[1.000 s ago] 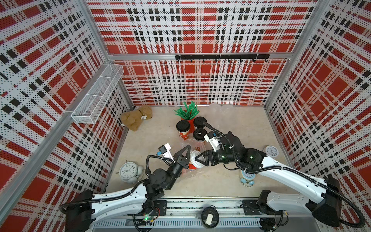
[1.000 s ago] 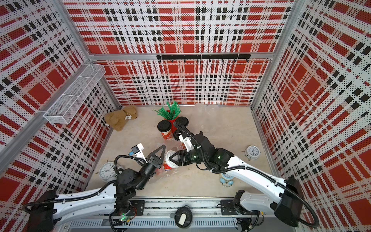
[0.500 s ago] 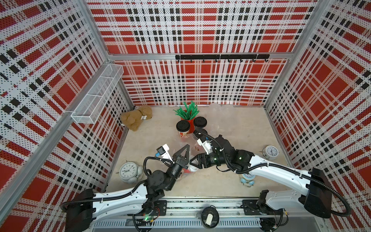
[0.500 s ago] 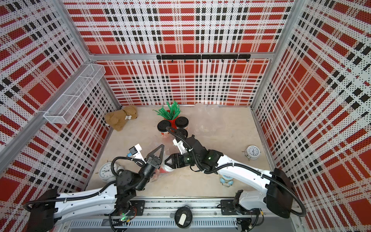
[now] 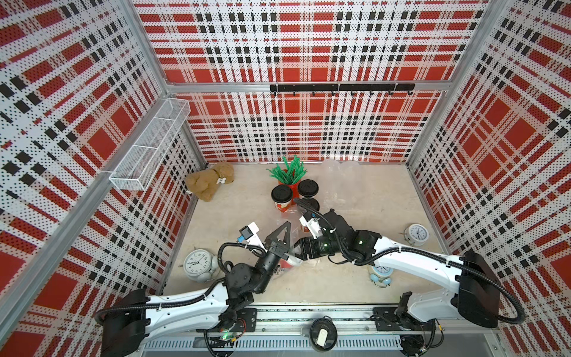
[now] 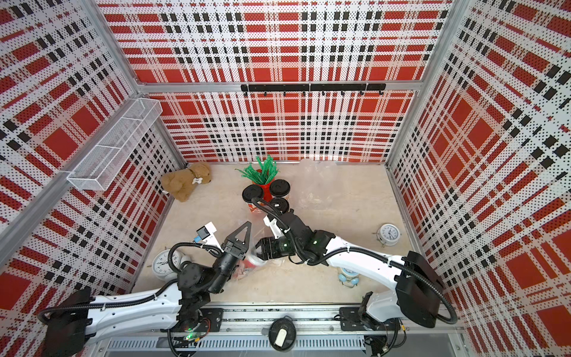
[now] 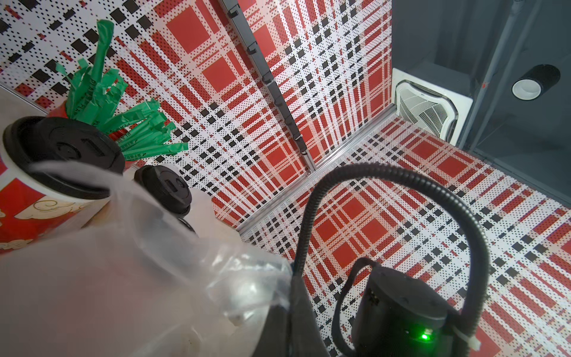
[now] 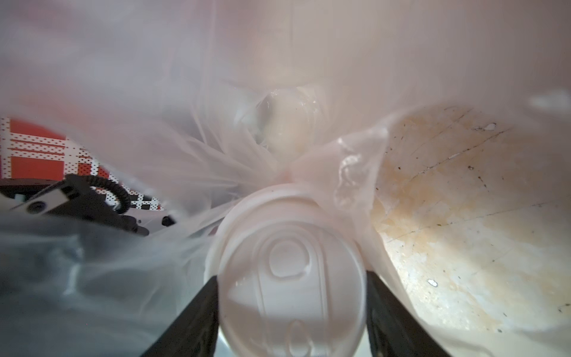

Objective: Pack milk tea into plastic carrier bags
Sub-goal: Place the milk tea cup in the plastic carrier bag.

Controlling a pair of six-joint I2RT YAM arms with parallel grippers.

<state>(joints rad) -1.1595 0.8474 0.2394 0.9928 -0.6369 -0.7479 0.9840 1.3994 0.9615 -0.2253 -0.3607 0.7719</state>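
Altogether four cups (image 5: pixel 281 197), two bags (image 5: pixel 338 177)

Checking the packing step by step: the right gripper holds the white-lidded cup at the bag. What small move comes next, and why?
Probably the right gripper should ease the white-lidded cup a little deeper into the plastic bag before letting go. Its fingers clasp the cup at the lid, film already surrounds it, and the shut left gripper pinches the bag's edge, holding it up.

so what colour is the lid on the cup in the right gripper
White lid, clearest in the right wrist view.
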